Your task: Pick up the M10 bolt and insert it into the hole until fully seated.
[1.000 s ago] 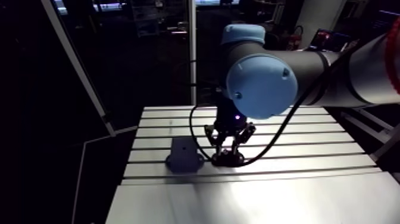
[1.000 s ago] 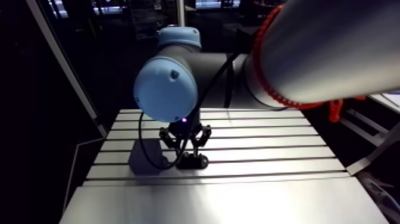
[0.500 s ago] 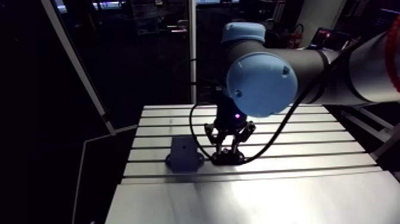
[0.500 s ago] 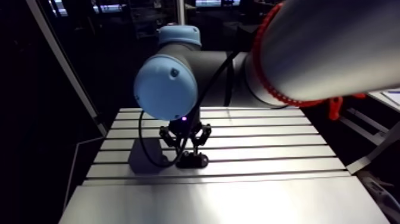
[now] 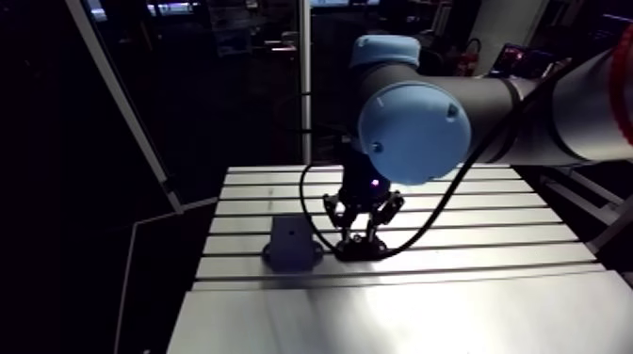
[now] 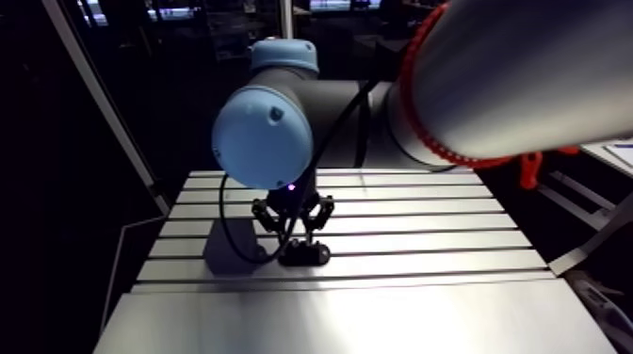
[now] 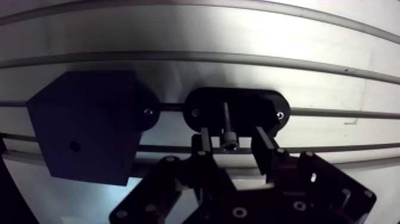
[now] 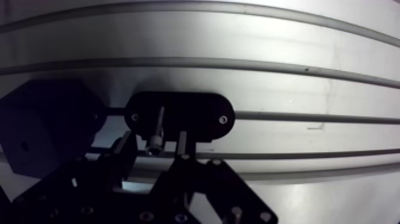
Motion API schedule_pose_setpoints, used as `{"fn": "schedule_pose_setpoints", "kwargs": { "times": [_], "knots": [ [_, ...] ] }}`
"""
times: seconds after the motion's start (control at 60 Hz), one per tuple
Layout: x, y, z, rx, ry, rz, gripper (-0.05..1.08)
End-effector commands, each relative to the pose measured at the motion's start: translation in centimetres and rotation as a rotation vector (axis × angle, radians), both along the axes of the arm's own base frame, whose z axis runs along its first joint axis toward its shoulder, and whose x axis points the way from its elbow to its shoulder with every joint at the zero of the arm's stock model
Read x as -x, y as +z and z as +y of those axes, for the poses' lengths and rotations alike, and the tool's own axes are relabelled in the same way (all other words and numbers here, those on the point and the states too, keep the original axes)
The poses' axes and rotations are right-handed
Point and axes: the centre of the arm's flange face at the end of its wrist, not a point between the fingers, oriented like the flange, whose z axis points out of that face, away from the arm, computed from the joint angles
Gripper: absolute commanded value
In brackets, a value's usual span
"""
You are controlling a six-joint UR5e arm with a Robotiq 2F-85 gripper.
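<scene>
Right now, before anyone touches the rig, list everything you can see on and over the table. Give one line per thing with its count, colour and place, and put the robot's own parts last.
table: one, silver aluminium with long slots, under everything.
block: one, dark blue, on the table beside the holder; a small hole in its face.
holder: one, black, oval, a screw at each end, on the table ahead of the gripper.
bolt: one, dark metal, set in the middle of the holder.
gripper: one, black, low over the holder; fingers open on either side of the bolt's head.
arm: one, dark with light-blue joint caps, reaching over the table.
</scene>
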Motion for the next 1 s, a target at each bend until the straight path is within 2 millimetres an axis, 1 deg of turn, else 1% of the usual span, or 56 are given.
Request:
{"fn": "schedule_pose_setpoints", "kwargs": {
  "times": [0.017,0.067,0.267,0.333,0.7,0.883,1.0],
  "knots": [
    [0.03,0.04,0.0,-0.001,0.0,0.001,0.53],
    [0.04,0.05,0.0,-0.001,0.0,0.001,0.56],
    [-0.02,-0.01,0.02,-0.002,0.002,-0.001,0.57],
    [-0.08,-0.07,0.01,-0.002,0.0,-0.002,0.6],
    [-0.11,-0.01,-0.08,-0.001,0.002,-0.001,0.62],
    [-0.14,-0.08,-0.25,0.001,0.005,-0.003,0.65],
    [-0.08,-0.03,-0.24,0.0,0.005,-0.002,0.66]
  ]
}}
